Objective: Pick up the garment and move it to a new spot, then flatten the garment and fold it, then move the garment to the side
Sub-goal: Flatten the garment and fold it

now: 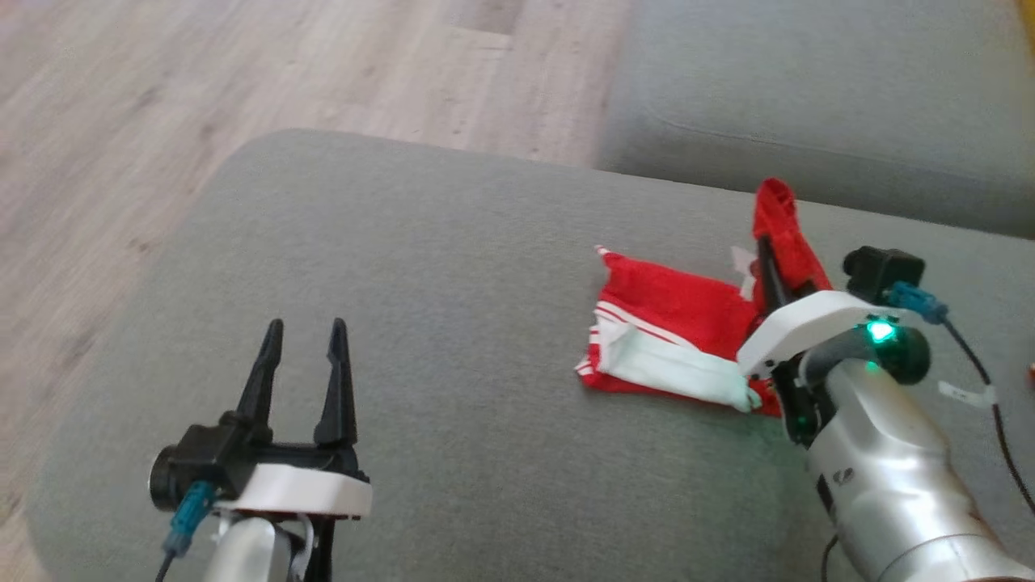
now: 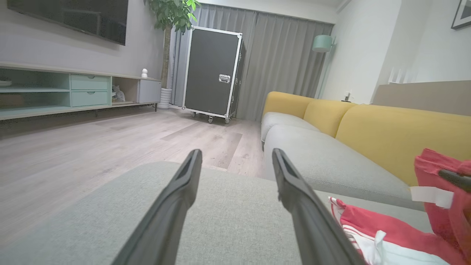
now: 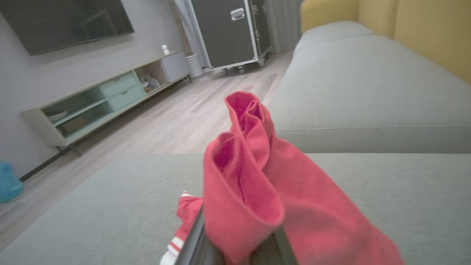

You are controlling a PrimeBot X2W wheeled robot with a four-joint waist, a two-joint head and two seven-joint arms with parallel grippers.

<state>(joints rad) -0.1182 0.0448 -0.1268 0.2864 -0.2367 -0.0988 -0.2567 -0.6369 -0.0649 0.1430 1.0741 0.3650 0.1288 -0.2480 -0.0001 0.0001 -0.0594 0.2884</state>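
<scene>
A red garment with white stripes (image 1: 675, 323) lies bunched on the grey ottoman (image 1: 453, 242), right of centre. My right gripper (image 1: 776, 263) is shut on a fold of the garment (image 3: 254, 176) and holds that part lifted above the cushion, while the rest stays on the surface. The red cloth drapes over the right gripper's fingers (image 3: 195, 239) and hides their tips. My left gripper (image 1: 306, 339) stands open over bare cushion at the lower left, well apart from the garment (image 2: 386, 232), with nothing between its fingers (image 2: 184, 184).
The ottoman's far edge drops to a wood floor (image 1: 242, 73). A grey and yellow sofa (image 2: 349, 136) runs behind at the right. Across the room stand a black flight case (image 2: 213, 73), a TV console (image 2: 73, 92) and a potted plant (image 2: 173, 14).
</scene>
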